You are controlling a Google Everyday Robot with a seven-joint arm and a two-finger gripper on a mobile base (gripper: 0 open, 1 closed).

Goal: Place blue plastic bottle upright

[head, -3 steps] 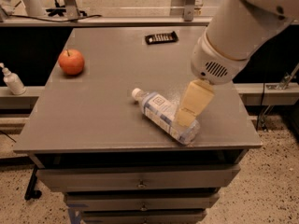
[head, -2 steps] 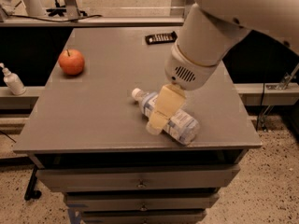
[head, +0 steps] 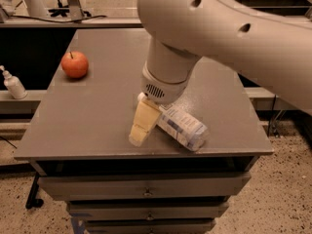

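The blue plastic bottle [head: 183, 128] lies on its side on the grey table [head: 87, 126], near the front edge. Its base points to the front right and its cap end points to the back left. The cap end is mostly hidden under my wrist. My gripper [head: 142, 126] hangs down from the big white arm, right at the bottle's cap end on its left side, low over the table top. Whether it touches the bottle cannot be told.
A red apple [head: 74, 64] stands at the table's back left. A small white pump bottle [head: 13, 84] stands on a lower shelf left of the table. Drawers [head: 146, 189] sit below the table's front edge. My arm covers the back right of the table.
My gripper has moved left along the bottle, from its base end to its cap end. The bottle has stayed lying in place.
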